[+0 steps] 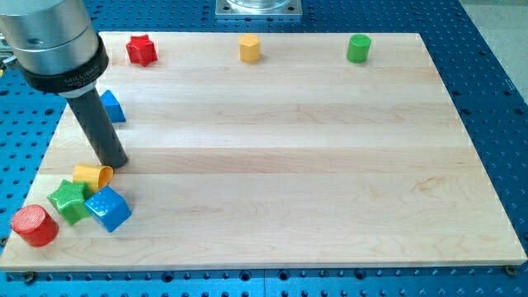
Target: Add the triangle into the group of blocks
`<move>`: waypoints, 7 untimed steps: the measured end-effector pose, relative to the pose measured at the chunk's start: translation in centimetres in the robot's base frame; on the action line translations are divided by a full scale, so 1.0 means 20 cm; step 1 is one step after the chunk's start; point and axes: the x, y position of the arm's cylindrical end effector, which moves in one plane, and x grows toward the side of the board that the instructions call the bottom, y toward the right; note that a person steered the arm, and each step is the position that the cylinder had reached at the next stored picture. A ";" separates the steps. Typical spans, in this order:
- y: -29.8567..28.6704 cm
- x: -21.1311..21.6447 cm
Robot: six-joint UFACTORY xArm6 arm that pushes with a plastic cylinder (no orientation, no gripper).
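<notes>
My tip [115, 162] rests on the wooden board [280, 148] at the view's left, just above the yellow block [91, 175]. A blue triangle-like block [111, 106] lies above the tip, partly hidden behind the rod. At the view's bottom left sits a group: the yellow block, a green star [68, 200], a blue cube [108, 209] and a red cylinder [34, 226]. The yellow block, the star and the cube touch each other. The red cylinder sits just left of the star.
Along the view's top edge stand a red star [141, 50], a yellow block [249, 48] and a green cylinder [358, 49]. The board lies on a blue perforated table [495, 74]. A metal base [259, 7] sits at the top.
</notes>
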 end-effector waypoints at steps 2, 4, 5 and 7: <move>-0.50 -0.33; 0.02 -0.60; 0.03 -0.08; 0.04 -0.82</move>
